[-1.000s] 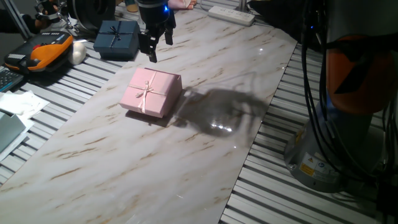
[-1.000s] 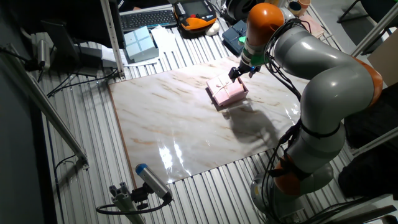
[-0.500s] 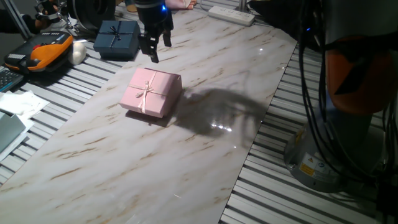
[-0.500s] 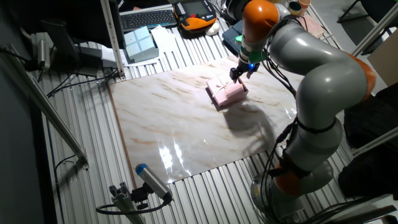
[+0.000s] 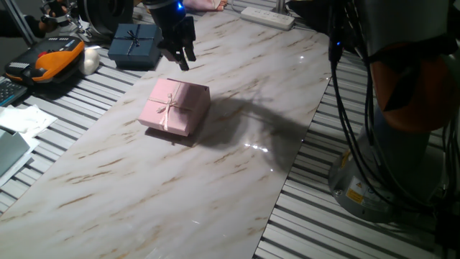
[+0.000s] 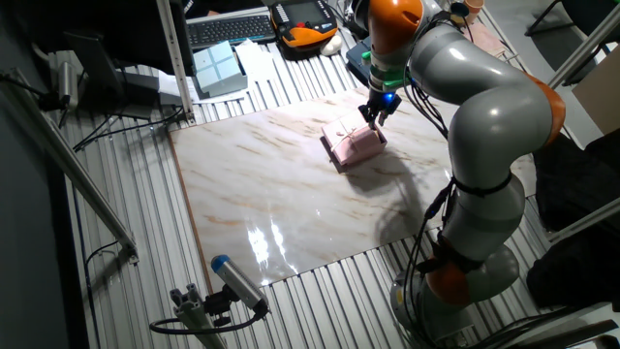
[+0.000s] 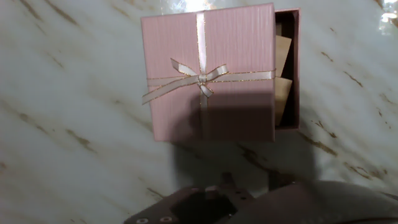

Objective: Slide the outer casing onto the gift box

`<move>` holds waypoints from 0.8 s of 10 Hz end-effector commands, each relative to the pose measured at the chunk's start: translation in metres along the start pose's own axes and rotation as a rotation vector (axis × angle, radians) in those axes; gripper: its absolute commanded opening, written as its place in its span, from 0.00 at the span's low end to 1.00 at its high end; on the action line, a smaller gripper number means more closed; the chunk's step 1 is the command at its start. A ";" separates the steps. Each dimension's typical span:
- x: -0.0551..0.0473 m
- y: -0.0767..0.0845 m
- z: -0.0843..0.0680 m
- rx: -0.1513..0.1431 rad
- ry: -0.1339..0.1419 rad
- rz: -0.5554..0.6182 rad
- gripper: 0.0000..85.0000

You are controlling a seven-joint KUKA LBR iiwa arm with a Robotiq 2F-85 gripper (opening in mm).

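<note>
The gift box [image 5: 175, 106], flat, pale pink, with a thin ribbon bow, lies on the marble-patterned tabletop [image 5: 215, 187]; it also shows in the other fixed view [image 6: 355, 143] and the hand view [image 7: 208, 78]. In the hand view a pink rim of the same colour, the outer casing [image 7: 296, 68], sticks out along the box's right side, with tan cardboard showing inside it. My gripper [image 5: 183, 59] hangs above the table just behind the box, apart from it, fingers partly closed and empty. It also shows in the other fixed view [image 6: 373, 118].
A dark blue bowed box [image 5: 135, 44] stands behind the gripper. An orange device [image 5: 54, 57] and papers lie at the left, a white power strip [image 5: 267, 17] at the back. The robot's base [image 5: 374, 173] stands at the right on the slatted table.
The gripper has stayed in place and turned slightly. The box has not moved.
</note>
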State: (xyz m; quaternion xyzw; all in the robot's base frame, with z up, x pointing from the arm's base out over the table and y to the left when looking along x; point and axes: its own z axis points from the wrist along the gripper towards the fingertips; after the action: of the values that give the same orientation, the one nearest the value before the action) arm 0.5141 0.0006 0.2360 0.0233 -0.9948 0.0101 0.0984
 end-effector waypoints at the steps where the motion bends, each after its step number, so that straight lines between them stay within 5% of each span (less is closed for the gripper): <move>1: 0.000 0.000 0.000 0.001 0.000 0.006 0.00; 8: 0.000 0.001 0.001 0.001 -0.010 0.026 0.00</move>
State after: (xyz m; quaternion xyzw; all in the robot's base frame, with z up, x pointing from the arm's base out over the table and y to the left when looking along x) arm 0.5137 0.0011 0.2355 0.0104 -0.9955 0.0116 0.0931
